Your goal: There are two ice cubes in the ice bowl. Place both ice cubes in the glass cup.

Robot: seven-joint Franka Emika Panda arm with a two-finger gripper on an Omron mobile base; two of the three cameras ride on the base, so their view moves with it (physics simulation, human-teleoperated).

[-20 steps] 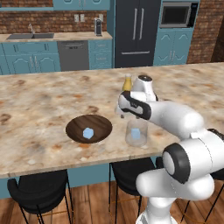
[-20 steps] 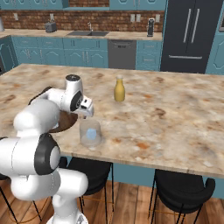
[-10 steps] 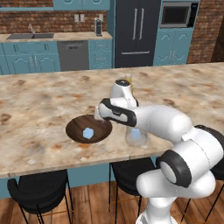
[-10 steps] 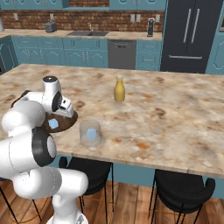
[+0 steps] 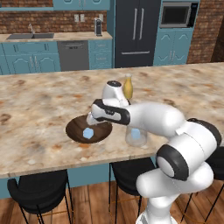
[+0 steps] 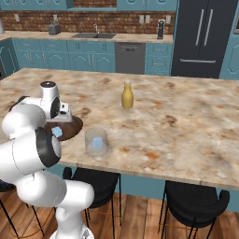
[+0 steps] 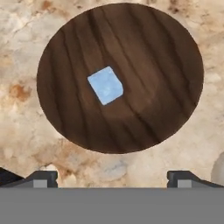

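Note:
The dark-brown wooden ice bowl (image 5: 78, 127) (image 6: 73, 127) (image 7: 153, 61) sits near the counter's front edge and holds one pale blue ice cube (image 5: 89, 133) (image 6: 57, 132) (image 7: 105, 85). Just to its right stands the clear glass cup (image 5: 136, 139) (image 6: 96, 144), upright, with the other ice cube (image 5: 136, 133) (image 6: 97, 142) inside it. My gripper (image 5: 92, 118) (image 6: 63, 117) (image 7: 113, 179) hovers above the bowl's near rim, pointing down. It is open, with the fingertips (image 7: 42, 178) wide apart and nothing between them. The cube in the bowl lies ahead of the fingertips, apart from them.
A yellow bottle with a white cap (image 5: 127, 86) (image 6: 127, 95) stands behind the cup, further in on the marble counter (image 5: 39, 100). Black stools (image 5: 39, 192) stand under the counter's front edge. Cabinets, a sink and a fridge line the far wall.
My arm has swung left from above the glass cup to above the bowl, with the gripper lower. One cube stays in the cup, the other in the bowl.

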